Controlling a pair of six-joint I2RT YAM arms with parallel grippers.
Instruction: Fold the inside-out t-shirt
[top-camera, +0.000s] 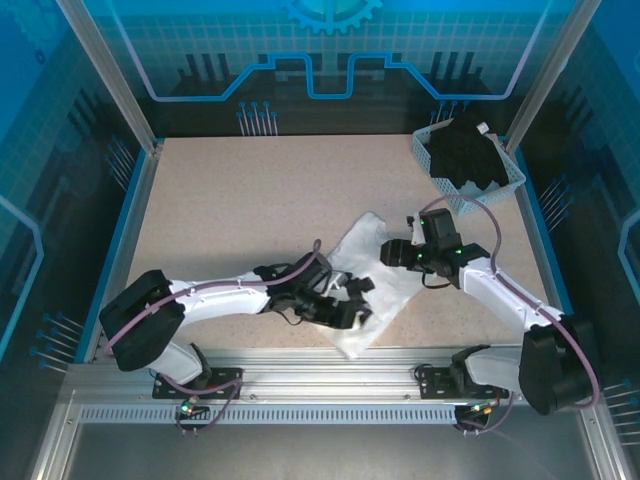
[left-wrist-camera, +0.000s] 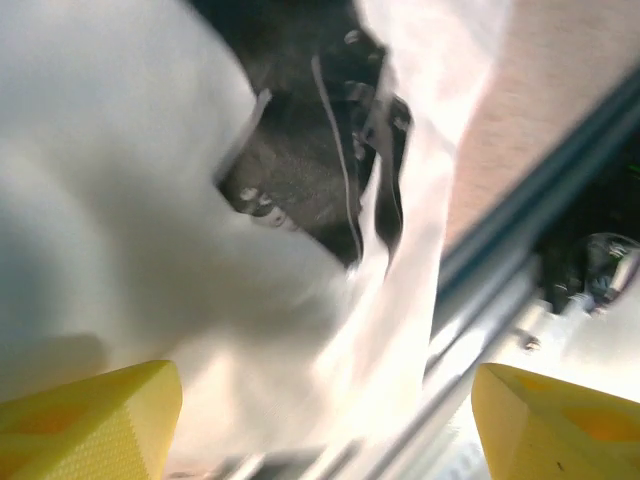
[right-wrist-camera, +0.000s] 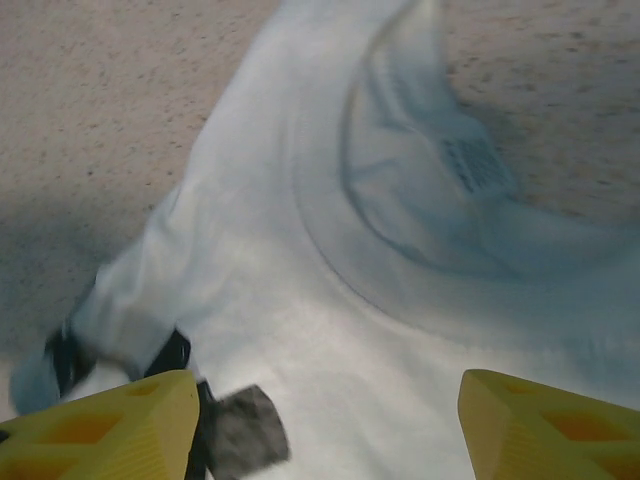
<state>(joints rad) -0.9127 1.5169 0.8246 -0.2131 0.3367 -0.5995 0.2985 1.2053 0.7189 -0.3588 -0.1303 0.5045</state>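
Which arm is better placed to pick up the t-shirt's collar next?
Right, probably. The right gripper hovers open directly above the t-shirt collar; the left gripper faces bunched fabric.

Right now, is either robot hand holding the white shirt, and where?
Nothing looks held. The left gripper and the right gripper both stand open at the white t-shirt, the right one above its collar.

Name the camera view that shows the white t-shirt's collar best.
Right wrist: the collar lies close and sharp, its ribbed ring and inner label plain. The top view gives the t-shirt as a small crumpled white patch, collar too small to tell. The left wrist gives it as blurred white cloth.
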